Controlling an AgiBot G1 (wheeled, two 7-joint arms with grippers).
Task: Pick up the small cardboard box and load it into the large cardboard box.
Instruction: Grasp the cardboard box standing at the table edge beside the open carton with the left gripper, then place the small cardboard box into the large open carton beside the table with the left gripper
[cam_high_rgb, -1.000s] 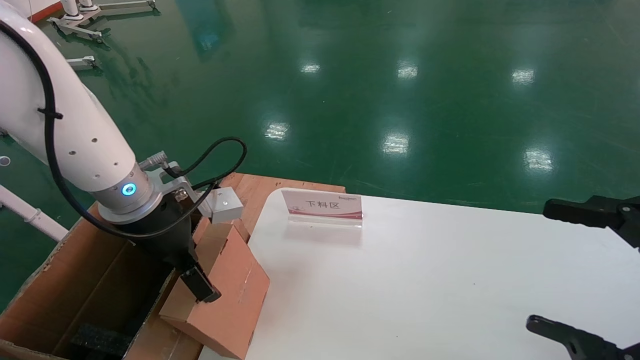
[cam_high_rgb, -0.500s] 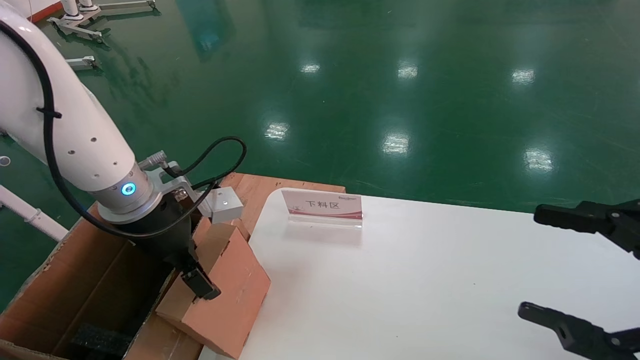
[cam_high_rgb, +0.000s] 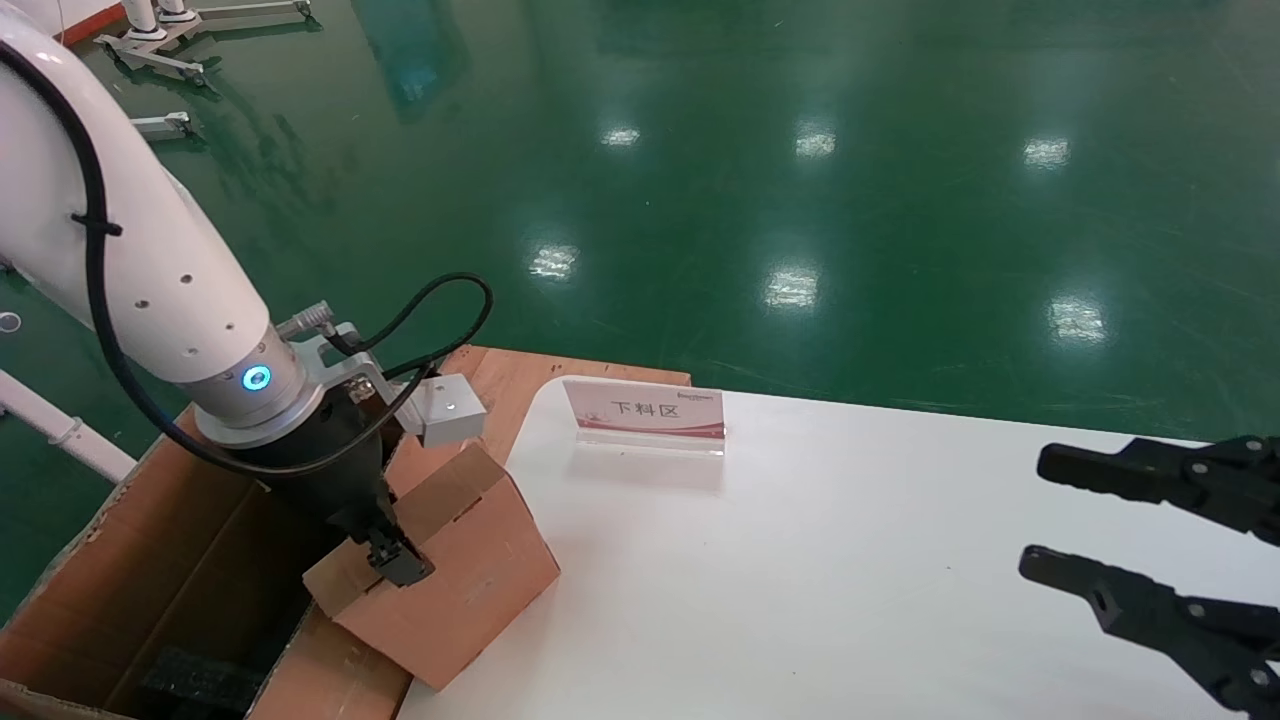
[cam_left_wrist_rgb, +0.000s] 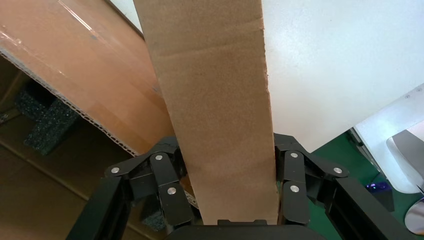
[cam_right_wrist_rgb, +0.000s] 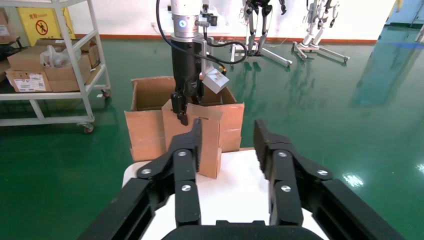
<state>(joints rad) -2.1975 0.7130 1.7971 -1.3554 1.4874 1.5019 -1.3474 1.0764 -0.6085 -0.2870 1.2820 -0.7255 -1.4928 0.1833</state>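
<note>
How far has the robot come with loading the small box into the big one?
Done: the left gripper is around the small cardboard box. Under way: the gripper is closing on the box, which rests tilted at the white table's edge, beside the large cardboard box. Left: carry it over the opening, lower and release. The right gripper is open, idle.

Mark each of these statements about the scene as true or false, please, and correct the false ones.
1. The left gripper is closing on the small orange-brown corrugated cardboard box. True.
2. The small box lies flat at the middle of the white table. False: it is tilted at the table's left edge, over the rim of the large brown cardboard box.
3. The right gripper is open and holds nothing. True.
4. The large box has black foam padding inside. True.
5. The small sign stand with red print sits inside the large box. False: it stands on the white table.
</note>
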